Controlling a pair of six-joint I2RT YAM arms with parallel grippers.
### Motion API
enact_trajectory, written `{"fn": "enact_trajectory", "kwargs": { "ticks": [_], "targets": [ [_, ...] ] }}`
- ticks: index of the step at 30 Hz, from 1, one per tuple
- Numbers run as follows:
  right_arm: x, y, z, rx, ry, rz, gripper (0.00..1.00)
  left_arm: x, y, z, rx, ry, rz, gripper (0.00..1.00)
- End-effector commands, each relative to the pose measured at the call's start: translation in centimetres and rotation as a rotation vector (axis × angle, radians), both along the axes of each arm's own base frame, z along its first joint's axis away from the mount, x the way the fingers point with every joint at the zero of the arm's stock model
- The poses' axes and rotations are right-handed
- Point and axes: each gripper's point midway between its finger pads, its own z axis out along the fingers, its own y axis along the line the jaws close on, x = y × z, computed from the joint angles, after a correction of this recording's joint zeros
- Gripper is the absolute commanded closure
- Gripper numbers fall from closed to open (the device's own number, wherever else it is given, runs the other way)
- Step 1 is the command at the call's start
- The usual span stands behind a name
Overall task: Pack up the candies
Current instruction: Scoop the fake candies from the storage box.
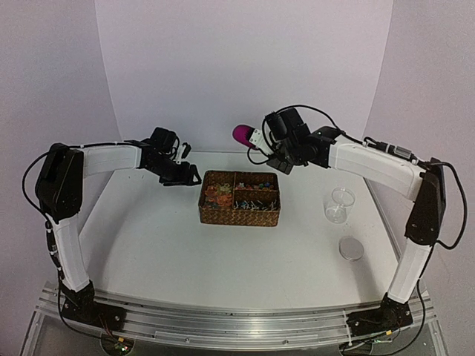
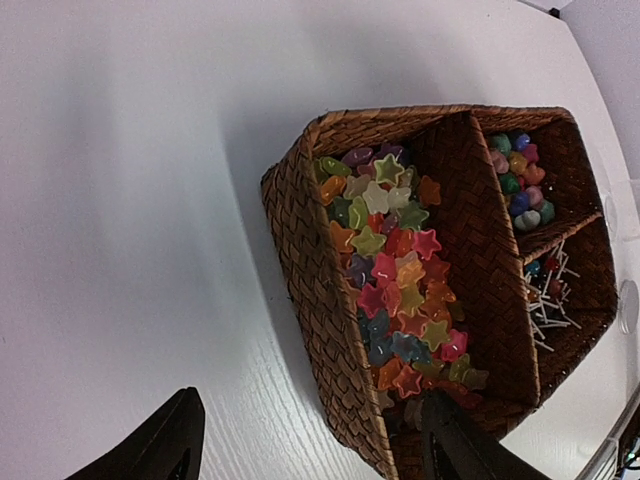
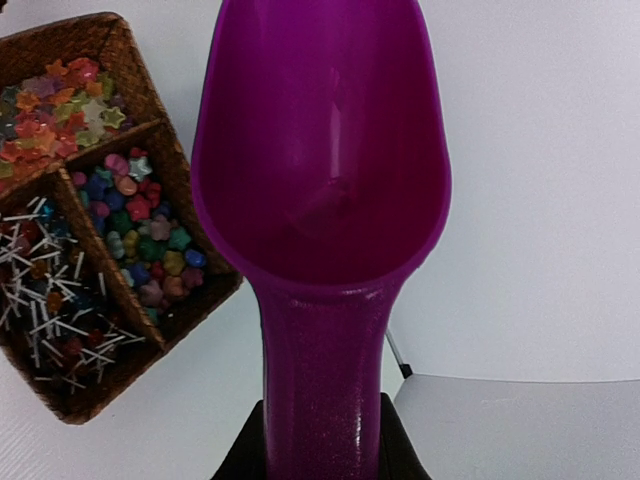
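Scoop was empty, its handle clamped in right gripper, held up just behind basket. Left gripper had jaws wide apart w/ nothing in them, at basket's left end. Candies lay in basket compartments. Clear jar and lid sat well apart at right. We judged step = approach before scooping. Next move: tip scoop mouth down into a candy compartment w/o catching the dividers; left arm prob. should steady basket.
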Motion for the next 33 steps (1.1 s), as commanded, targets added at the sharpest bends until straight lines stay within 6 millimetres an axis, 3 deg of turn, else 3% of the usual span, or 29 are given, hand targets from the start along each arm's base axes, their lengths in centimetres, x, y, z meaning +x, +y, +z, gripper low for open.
{"fn": "enact_trajectory", "kwargs": {
  "ticks": [1, 6, 11, 13, 17, 23, 26, 33],
  "targets": [
    [3.3, -2.4, 4.3, 0.007, -0.112, -0.082, 1.00, 1.4, -1.1, 0.1, -0.012, -0.012, 0.081, 0.27],
    [4.5, -6.9, 4.0, 0.092, -0.092, -0.182, 1.00, 1.4, -2.1, -1.5, -0.030, 0.019, 0.073, 0.28],
    [5.1, -14.0, 1.5, 0.168, -0.037, -0.344, 1.00, 1.4, -2.8, -2.6, -0.027, 0.031, 0.067, 0.32],
    [4.7, -15.3, 0.2, 0.172, -0.009, -0.358, 1.00, 1.4, -2.8, -3.2, -0.023, 0.042, 0.073, 0.36],
    [4.1, -15.7, -1.0, 0.138, 0.008, -0.353, 1.00, 1.1, -3.1, -3.5, -0.027, 0.065, 0.081, 0.47],
    [4.3, -14.2, 1.3, 0.182, -0.020, -0.296, 1.00, -1.1, -4.1, -3.9, -0.039, 0.139, 0.080, 0.62],
    [3.8, -11.4, 1.9, 0.111, -0.034, -0.203, 1.00, -1.6, -4.2, -4.3, -0.041, 0.169, 0.090, 0.73],
    [2.3, -4.0, 0.9, -0.163, -0.061, 0.009, 1.00, -2.3, -4.1, -4.2, -0.032, 0.207, 0.119, 0.99]
  ]
}}
